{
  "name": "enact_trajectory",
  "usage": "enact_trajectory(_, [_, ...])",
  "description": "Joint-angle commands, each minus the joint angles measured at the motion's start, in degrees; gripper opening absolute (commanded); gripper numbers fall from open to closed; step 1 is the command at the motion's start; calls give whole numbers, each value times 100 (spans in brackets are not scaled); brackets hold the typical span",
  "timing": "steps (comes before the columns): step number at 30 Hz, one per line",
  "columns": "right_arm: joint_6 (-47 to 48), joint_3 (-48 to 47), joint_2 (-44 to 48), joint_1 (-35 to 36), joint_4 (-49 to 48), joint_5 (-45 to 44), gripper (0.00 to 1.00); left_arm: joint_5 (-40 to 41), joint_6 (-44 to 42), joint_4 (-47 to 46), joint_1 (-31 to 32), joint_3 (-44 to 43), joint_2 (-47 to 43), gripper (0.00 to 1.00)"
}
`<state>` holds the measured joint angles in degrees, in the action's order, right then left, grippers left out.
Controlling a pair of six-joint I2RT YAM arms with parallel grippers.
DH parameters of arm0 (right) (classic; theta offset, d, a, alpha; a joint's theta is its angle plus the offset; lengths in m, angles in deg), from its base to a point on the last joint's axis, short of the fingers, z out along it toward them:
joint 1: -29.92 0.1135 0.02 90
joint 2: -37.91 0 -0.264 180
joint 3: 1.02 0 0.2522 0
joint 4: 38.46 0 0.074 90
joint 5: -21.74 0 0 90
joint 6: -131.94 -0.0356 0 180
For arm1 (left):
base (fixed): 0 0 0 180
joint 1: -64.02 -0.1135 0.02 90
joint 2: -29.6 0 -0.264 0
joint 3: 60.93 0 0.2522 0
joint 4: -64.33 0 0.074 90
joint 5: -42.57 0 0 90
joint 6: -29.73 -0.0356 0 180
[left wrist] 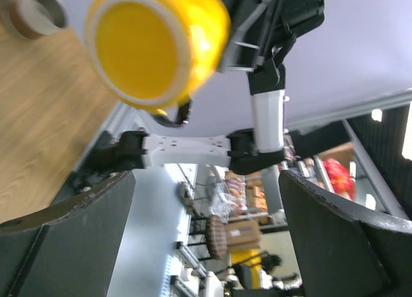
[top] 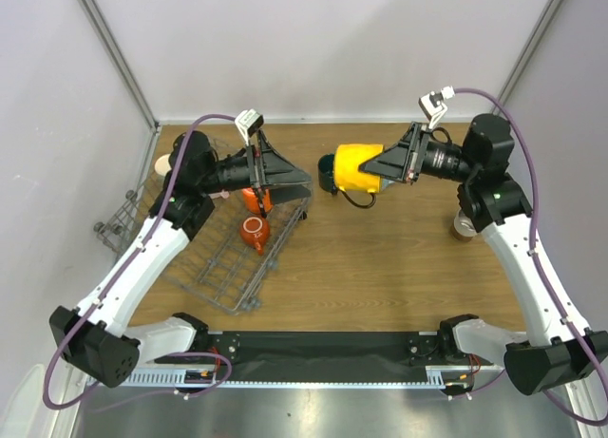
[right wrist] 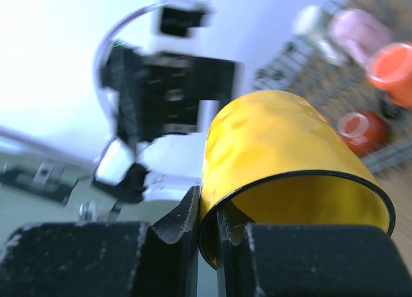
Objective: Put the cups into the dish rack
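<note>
My right gripper (top: pixel 385 162) is shut on the rim of a yellow cup (top: pixel 354 166) and holds it on its side in the air, right of the dish rack (top: pixel 228 278). One finger (right wrist: pixel 192 221) presses the outside of the yellow cup (right wrist: pixel 277 149), the other sits inside the rim. My left gripper (top: pixel 300 180) hovers open over the rack's right edge, facing the yellow cup (left wrist: pixel 154 46), with nothing between its fingers (left wrist: pixel 64 232). Two orange cups (top: pixel 254 234) lie in the rack. In the right wrist view a pink cup (right wrist: pixel 360 29) and an orange cup (right wrist: pixel 393 65) show in the dish rack (right wrist: pixel 302 71).
A dark green cup (top: pixel 326 179) stands on the table just behind the yellow one. A cream cup (top: pixel 161 162) sits at the rack's far left corner. A brown cup-like object (top: pixel 463 227) stands by the right arm. White walls close in the back and sides.
</note>
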<state>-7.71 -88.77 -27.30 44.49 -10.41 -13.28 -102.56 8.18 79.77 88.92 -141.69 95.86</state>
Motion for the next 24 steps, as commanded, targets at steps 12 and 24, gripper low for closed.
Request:
enact_trajectory(12, [-414, -836, 26, 995, -1261, 628, 0, -367, 3041, -2924, 418, 301, 493, 100])
enact_trajectory(24, [95, -897, -167, 1470, -779, 286, 0, -331, 3492, -3244, 594, 197, 528, 100])
